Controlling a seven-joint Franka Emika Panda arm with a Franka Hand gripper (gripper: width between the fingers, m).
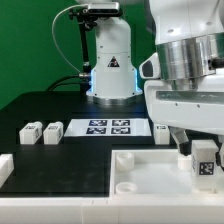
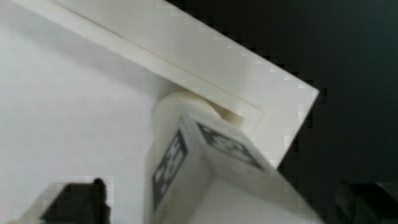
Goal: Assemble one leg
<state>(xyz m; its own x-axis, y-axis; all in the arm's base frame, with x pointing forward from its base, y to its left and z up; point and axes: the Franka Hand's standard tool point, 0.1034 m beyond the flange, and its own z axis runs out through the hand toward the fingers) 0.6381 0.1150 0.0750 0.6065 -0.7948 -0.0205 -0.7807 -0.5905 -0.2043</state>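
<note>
A leg (image 1: 205, 163), a small white block with black-and-white tags, stands upright on the near right corner of the large white tray-like part (image 1: 140, 180). My gripper (image 1: 200, 152) hangs slightly tilted over it, one finger on each side. In the wrist view the leg (image 2: 205, 150) runs up the middle with its far end against the tray-like part's corner (image 2: 214, 75). The left finger (image 2: 75, 200) shows a gap to the leg, so my gripper (image 2: 219, 208) looks open around it. Three more legs lie on the black table: two at the exterior view's left (image 1: 28, 132) (image 1: 52, 130) and one beside the marker board (image 1: 160, 130).
The marker board (image 1: 108, 127) lies flat at mid table in front of the robot base (image 1: 112, 75). Another white part (image 1: 5, 165) sits at the exterior view's left edge. The arm's large white body fills the exterior view's upper right.
</note>
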